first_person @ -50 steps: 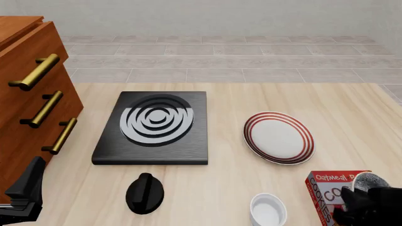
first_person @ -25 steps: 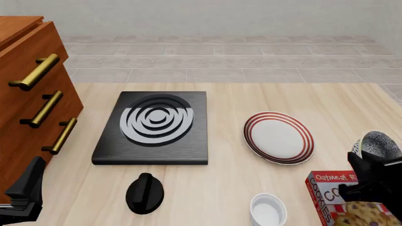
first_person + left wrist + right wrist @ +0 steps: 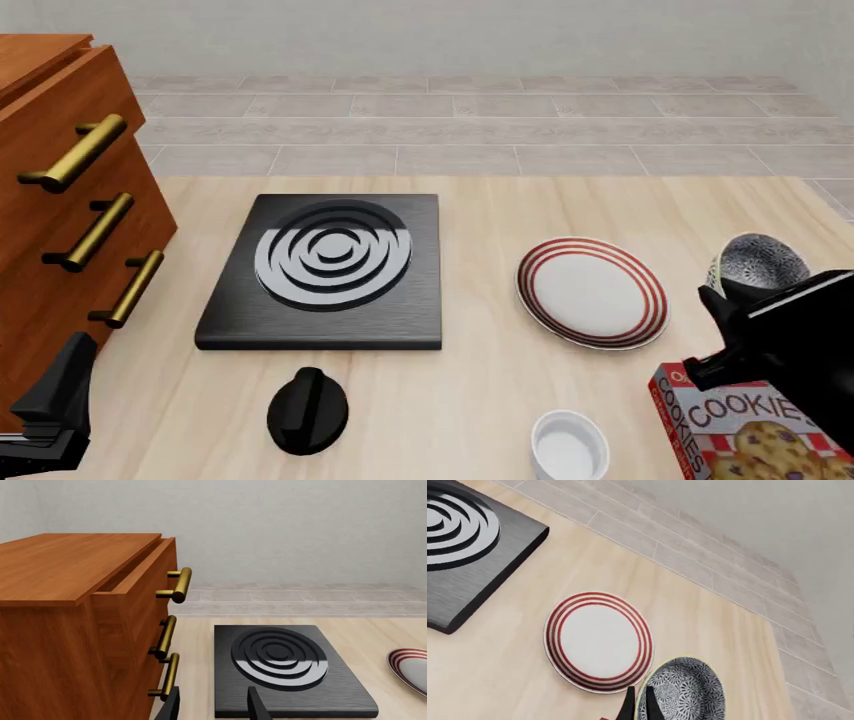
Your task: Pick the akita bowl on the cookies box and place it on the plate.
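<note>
The right gripper (image 3: 637, 705) clamps the rim of the akita bowl (image 3: 758, 262), one finger inside the bowl and one outside, and holds it in the air, tilted, clear of the cookies box (image 3: 747, 432). In the front view the bowl sits at the top of the black gripper body, just right of the plate (image 3: 591, 292) and beyond the box. The right wrist view shows the bowl's speckled wall beside the plate's red rings, their edges overlapping in the picture.

Dark lettering on a white band of the red carton reads "COOKIE", the rest cut off by the frame; chip-studded cookies are pictured below it.

The left gripper (image 3: 212, 706) hangs parted and empty near the wooden drawer unit (image 3: 60, 200), facing the black stove burner (image 3: 331, 265). A black knob (image 3: 308, 410) and a plain white small bowl (image 3: 570, 446) lie on the table (image 3: 467, 400).
</note>
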